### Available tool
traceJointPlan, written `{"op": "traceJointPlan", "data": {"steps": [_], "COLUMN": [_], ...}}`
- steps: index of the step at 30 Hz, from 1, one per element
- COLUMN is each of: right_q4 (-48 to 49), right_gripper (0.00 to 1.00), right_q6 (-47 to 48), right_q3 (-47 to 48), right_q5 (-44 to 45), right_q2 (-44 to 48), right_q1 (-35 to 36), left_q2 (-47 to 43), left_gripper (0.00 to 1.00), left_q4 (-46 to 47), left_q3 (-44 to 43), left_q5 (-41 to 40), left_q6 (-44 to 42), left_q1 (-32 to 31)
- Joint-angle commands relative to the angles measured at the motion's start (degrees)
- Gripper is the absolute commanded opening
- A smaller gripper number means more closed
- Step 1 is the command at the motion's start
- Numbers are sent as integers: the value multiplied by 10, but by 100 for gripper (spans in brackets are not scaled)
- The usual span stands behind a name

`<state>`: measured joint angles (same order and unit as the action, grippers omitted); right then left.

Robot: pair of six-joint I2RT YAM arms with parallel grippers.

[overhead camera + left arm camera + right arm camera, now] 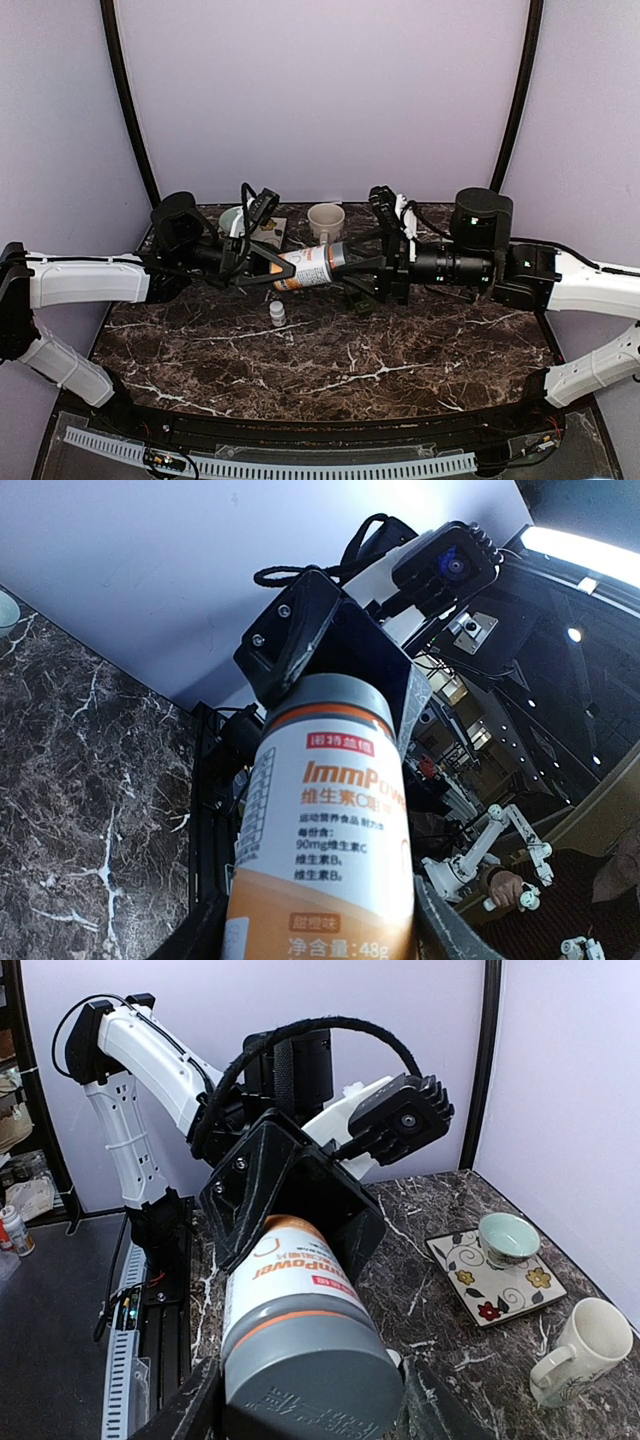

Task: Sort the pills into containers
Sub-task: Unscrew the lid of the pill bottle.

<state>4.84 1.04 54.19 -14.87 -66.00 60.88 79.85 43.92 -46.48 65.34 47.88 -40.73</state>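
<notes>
A white-and-orange pill bottle (305, 268) with a grey cap (337, 258) hangs sideways above the table between both arms. My left gripper (268, 266) is shut on its orange lower body; in the left wrist view the bottle (335, 820) fills the space at the left gripper (320, 945). My right gripper (358, 264) is closed around the cap; in the right wrist view the cap (310, 1380) sits at the right gripper (310, 1415), one finger on each side. The dark green pill box shows on the table in the top external view.
A small white bottle (277, 313) stands on the marble table (400, 350) below the held bottle. A cream mug (326, 221) stands at the back. A pale green bowl (508, 1238) rests on a flowered tile (480, 1285) to its left.
</notes>
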Motion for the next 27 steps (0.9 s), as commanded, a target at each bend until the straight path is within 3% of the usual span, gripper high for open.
{"op": "traceJointPlan", "data": {"steps": [1, 3, 5, 9, 20, 27], "right_q4": [-27, -23, -20, -14, 15, 31], "right_gripper": [48, 68, 80, 89, 93, 92], "right_q6": [-10, -23, -35, -59, -154, -329], "right_q3": [0, 2, 4, 7, 3, 15], "right_q5": [29, 34, 37, 38, 16, 40], "right_q2": [8, 13, 16, 23, 39, 22], "right_q1": [4, 4, 3, 2, 1, -18], "left_q2": [-16, -18, -20, -25, -42, -70], "left_gripper": [0, 0, 0, 0, 0, 0], "left_q4": [36, 15, -1, -27, -93, -131], "left_q3": [-27, -28, -28, -28, -32, -25], "left_q5": [30, 25, 21, 10, -46, -121], "left_q6": [-22, -41, -59, -87, -162, -238], "left_q1": [-5, -6, -5, -5, -6, -5]}}
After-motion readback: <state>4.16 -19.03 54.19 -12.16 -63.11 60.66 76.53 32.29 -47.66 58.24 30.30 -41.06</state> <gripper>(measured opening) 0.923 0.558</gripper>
